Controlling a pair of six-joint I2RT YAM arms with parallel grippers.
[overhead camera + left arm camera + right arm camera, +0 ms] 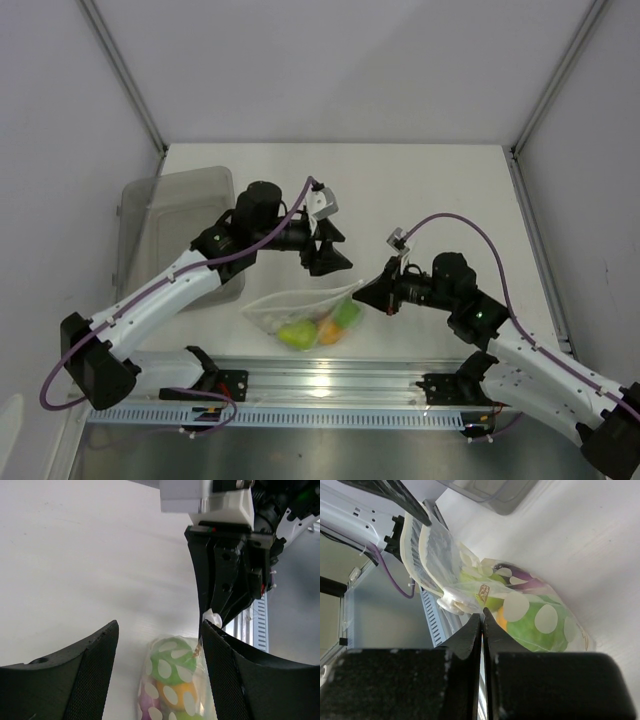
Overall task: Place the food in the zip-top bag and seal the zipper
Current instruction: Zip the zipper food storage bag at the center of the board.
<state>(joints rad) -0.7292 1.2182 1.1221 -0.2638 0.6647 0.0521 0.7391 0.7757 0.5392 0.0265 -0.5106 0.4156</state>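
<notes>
bench (430,190): white; the task's things are kept toward its near edge, at 6 o'clock in the top view.
zip-top bag (275,308): laid on the bench between the two grippers, with its loose film spread toward 9 o'clock.
food: all four pieces are judged to be inside the bag. The pear (297,335), orange-yellow fruit (328,332) and green fruit (347,313) are seen from above. The eggplant (525,577) is seen only from the two wrists.
left gripper (328,255): its fingers are spread wide with nothing held between them. It is poised just beyond the bag at 12 o'clock.
right gripper (383,297): its fingers are pressed together and the bag's edge is pinched at 3 o'clock.
zipper: it is hardly distinguishable, and whether any part is pressed shut cannot be told.
grey bin (180,215): set at 10 o'clock of the bag, close to its left end.
risk, slip: the thin film could be pulled out of the narrow pinch if the bag is tugged sideways.
risk, spill: the round fruit could be rolled out if the mouth is lifted or tipped before sealing.
risk, bad seal: crumpled film could be caught in the strip, or the strip missed, because it is nearly invisible.
</notes>
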